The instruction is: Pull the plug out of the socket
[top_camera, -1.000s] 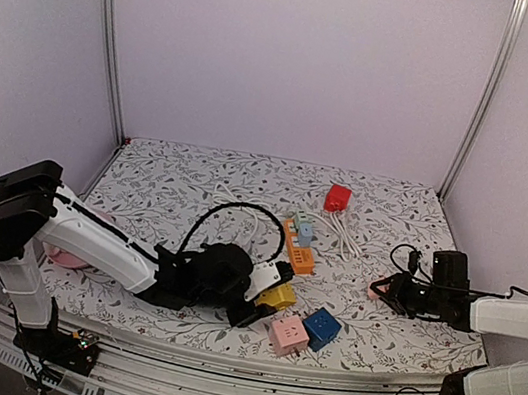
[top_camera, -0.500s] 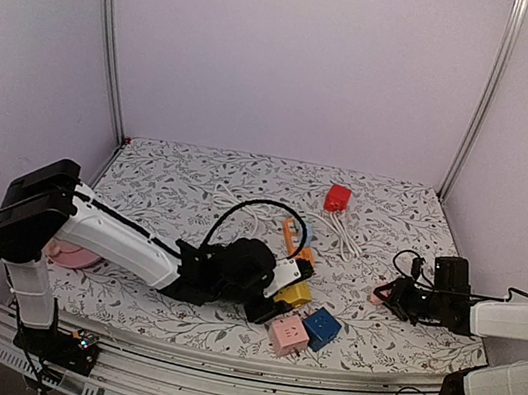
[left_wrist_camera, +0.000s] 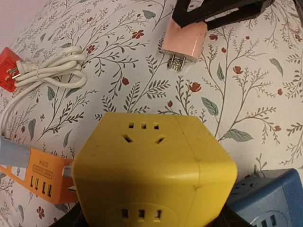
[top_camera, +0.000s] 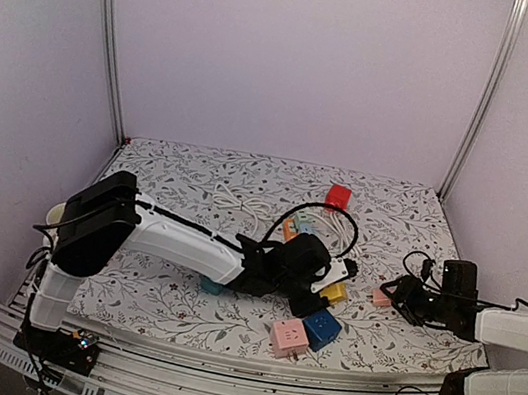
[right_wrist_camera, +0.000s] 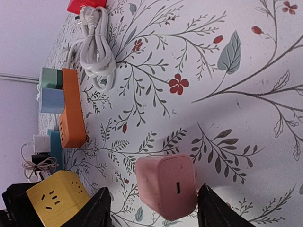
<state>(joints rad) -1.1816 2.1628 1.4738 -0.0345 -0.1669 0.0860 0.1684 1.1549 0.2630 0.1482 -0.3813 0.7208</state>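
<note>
The yellow socket cube (left_wrist_camera: pixel 154 170) fills the left wrist view, and my left gripper (top_camera: pixel 322 290) is shut on it just above the table's middle right. None of the yellow socket's faces in view has a plug in it. The pink plug (right_wrist_camera: pixel 168 187) lies on the floral cloth with its prongs bare (left_wrist_camera: pixel 176 62). My right gripper (right_wrist_camera: pixel 154 208) is open around the plug: one finger is almost against its side and the other stands well off. In the top view the pink plug (top_camera: pixel 382 297) is a short way right of the yellow socket (top_camera: pixel 334 292).
A blue socket cube (top_camera: pixel 321 329) and a pink one (top_camera: pixel 288 337) sit near the front edge. An orange power strip (right_wrist_camera: pixel 71 111) with adapters, a bundled white cord (right_wrist_camera: pixel 97 42) and a red plug block (top_camera: pixel 338 197) lie further back. A black cable (top_camera: pixel 327 213) arcs over the left arm.
My left arm has swung right, carrying the yellow socket toward the right gripper. The right gripper has gone from shut on the pink plug to open, and the plug now rests on the cloth.
</note>
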